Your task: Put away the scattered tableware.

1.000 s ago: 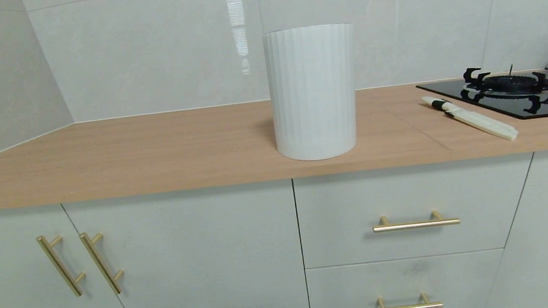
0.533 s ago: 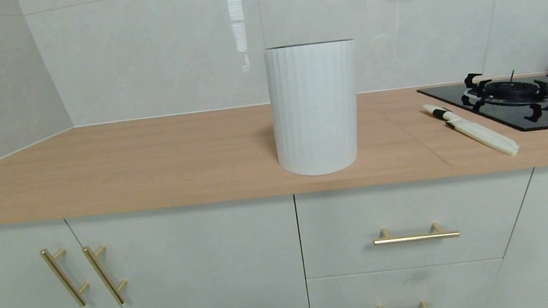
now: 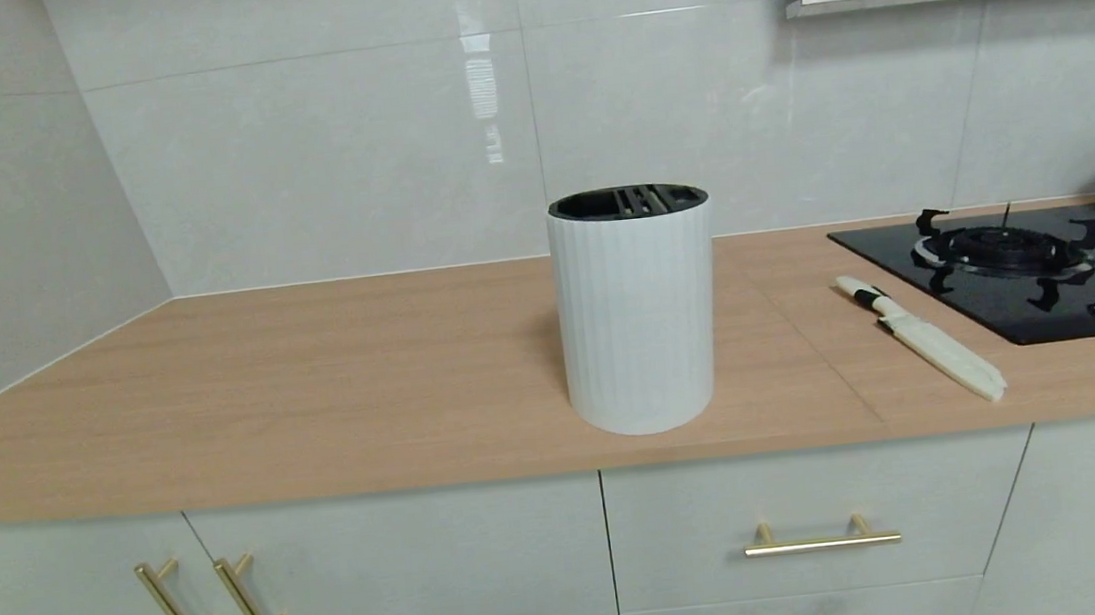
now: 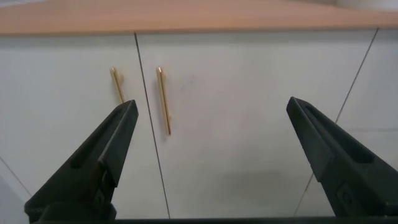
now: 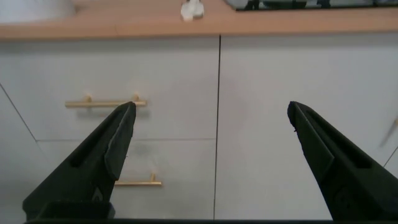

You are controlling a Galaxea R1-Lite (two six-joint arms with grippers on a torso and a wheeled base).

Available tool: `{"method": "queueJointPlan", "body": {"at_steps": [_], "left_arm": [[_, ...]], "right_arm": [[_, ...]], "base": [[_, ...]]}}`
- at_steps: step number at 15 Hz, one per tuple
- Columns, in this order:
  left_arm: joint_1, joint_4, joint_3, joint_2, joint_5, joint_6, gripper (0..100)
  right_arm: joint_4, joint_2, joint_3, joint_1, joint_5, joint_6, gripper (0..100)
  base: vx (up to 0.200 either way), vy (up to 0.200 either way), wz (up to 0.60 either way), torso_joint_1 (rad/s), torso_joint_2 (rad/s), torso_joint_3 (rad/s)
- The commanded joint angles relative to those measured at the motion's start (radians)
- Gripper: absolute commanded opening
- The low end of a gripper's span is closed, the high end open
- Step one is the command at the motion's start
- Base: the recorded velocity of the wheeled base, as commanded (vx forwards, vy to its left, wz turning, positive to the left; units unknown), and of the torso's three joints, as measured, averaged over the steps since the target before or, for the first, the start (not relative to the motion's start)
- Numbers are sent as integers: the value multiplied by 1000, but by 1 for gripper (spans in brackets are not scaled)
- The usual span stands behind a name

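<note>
Camera's rising, showing slots atop the holder [image 3: 637, 319] for the knife [image 3: 918, 349] lying right of it, left tool [image 4: 210, 104] and right tool [image 5: 210, 107] hanging released.

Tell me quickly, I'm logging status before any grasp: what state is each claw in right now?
Left claw: open, holding nothing.
Right claw: open, holding nothing.

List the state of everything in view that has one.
Holder: upright on the counter, nothing sticking out of its slots.
Knife: lying flat on the counter, outside the holder.
Cabinet doors: shut.
Drawer: shut.
Burner: no flame visible.
Left end effector: open, empty.
Right end effector: open, empty.
</note>
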Motion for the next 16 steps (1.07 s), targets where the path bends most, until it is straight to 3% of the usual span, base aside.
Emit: {"method": "queueJointPlan", "body": {"at_steps": [1,16], "left_arm": [[1,0,0,0,1,0,100],[1,0,0,0,1,0,100]], "right_arm": [[-1,1,0,0,0,0,100],[-1,2,0,0,0,-2,100]], "base": [[0,0,0,193,-466,-276],[0,0,0,236,-515,-287]]}}
